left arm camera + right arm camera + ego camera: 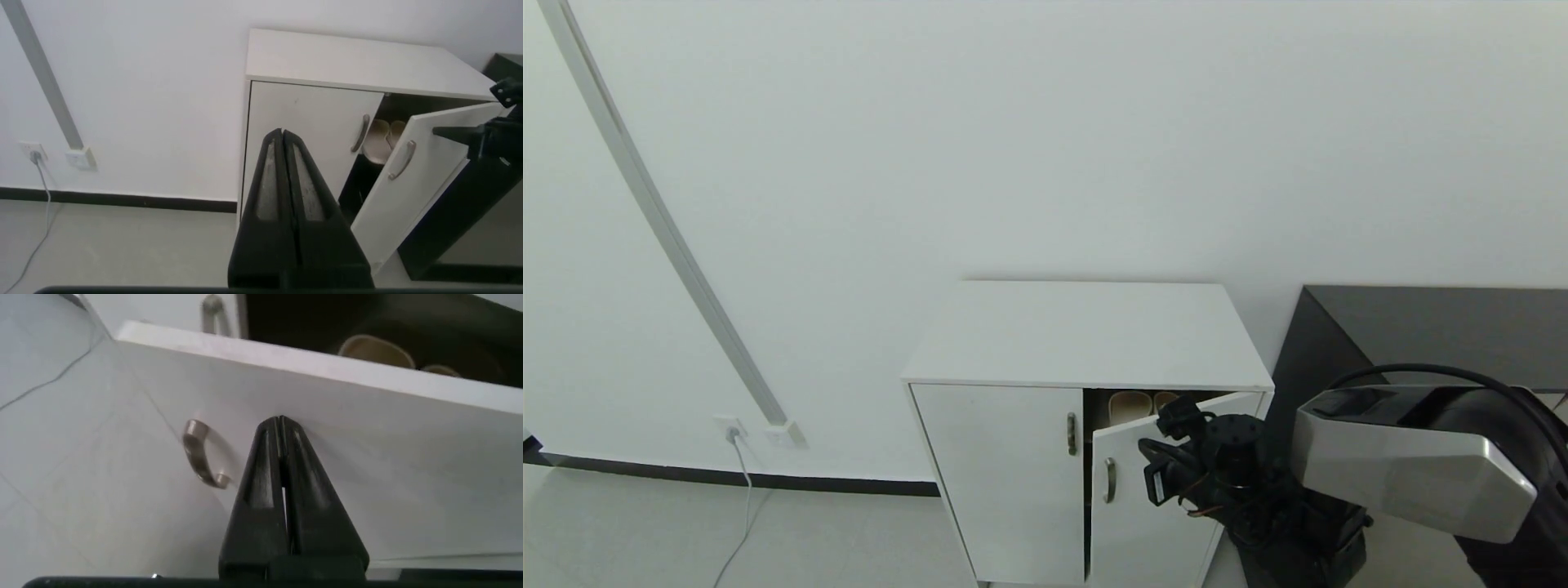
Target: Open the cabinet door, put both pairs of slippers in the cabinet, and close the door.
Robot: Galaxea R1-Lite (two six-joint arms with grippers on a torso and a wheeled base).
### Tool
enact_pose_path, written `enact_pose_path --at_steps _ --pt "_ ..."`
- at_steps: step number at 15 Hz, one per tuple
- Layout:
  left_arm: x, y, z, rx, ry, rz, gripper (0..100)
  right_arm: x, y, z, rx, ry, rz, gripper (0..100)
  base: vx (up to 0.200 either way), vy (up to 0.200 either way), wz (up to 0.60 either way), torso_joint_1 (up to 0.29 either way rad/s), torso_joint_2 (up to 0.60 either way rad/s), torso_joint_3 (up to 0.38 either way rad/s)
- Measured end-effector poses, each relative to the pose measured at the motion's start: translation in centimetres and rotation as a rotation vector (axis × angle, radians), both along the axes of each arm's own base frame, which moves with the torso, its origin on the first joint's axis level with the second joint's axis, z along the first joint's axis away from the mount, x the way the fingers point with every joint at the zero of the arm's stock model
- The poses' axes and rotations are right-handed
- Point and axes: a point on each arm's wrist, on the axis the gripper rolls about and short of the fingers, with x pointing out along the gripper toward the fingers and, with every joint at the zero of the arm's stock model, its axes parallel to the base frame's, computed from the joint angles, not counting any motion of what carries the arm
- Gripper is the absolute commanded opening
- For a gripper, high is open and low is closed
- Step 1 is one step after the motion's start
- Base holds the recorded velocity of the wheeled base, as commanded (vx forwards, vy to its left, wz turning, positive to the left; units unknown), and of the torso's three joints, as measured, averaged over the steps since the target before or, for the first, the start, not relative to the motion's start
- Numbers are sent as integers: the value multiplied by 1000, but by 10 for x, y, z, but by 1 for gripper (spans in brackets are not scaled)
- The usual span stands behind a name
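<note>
One door [1142, 531] ajar; right pincer [283, 422] closed (empty), tip against it; left pincer [282, 133] closed

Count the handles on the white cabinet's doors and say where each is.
2. The left handle is on the shut left door, near its inner edge; the right handle is on the ajar right door. None appears hidden.

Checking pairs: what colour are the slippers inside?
Beige; the slippers show best in the left wrist view.
</note>
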Motion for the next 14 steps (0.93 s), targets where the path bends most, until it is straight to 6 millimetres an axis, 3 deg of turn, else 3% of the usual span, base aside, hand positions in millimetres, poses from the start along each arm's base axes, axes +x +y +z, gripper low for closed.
enact_pose_path --at_steps 14 --pt "0 0 0 0 0 0 0 50 7 14 22 -41 -61 0 0 0 0 0 0 0"
